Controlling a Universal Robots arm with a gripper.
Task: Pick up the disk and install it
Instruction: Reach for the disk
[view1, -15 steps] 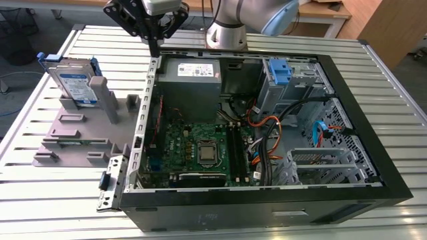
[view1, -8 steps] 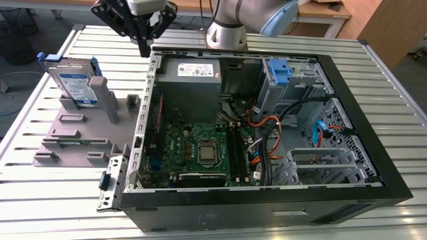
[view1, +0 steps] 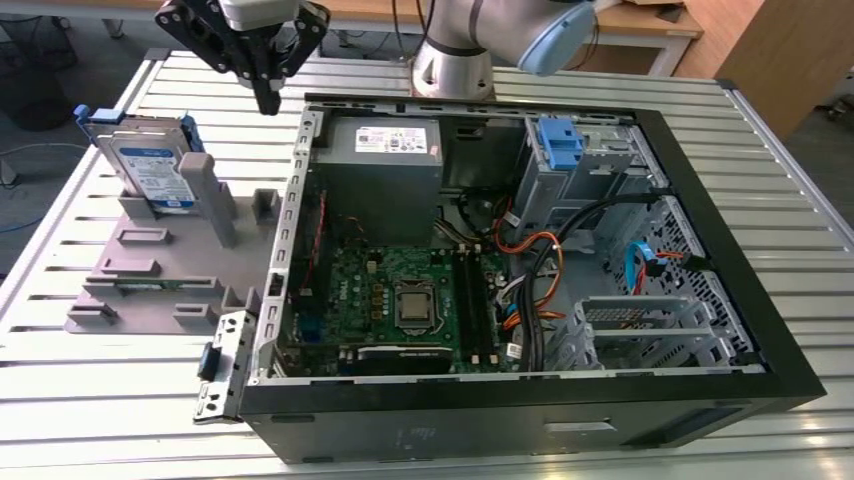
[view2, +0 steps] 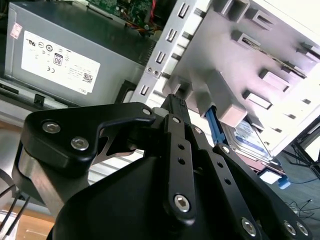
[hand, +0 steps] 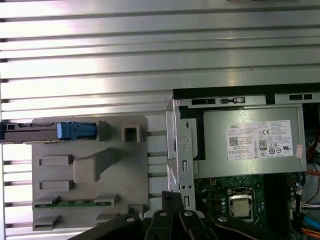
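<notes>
The disk (view1: 150, 165), a silver drive with a white-and-blue label in a blue carrier, stands on edge in a grey holder (view1: 160, 270) at the exterior view's left, on the slatted table. My gripper (view1: 270, 100) hangs above the table between the disk and the open computer case (view1: 534, 390), near the case's far left corner. Its fingers meet in one tip with nothing between them. In the second wrist view the fingertip pair (view2: 175, 102) points toward the holder (view2: 225, 60), and the disk (view2: 250, 137) lies beyond it. The first wrist view shows the disk (hand: 30, 131) edge-on.
A grey power supply (view1: 380, 150) with a white sticker sits at the case's far end. A blue bracket (view1: 561, 140) stands in the drive cage beside it. Motherboard (view1: 400, 300) and loose cables (view1: 534, 270) fill the case floor. The slatted metal table (view1: 80, 400) runs all round.
</notes>
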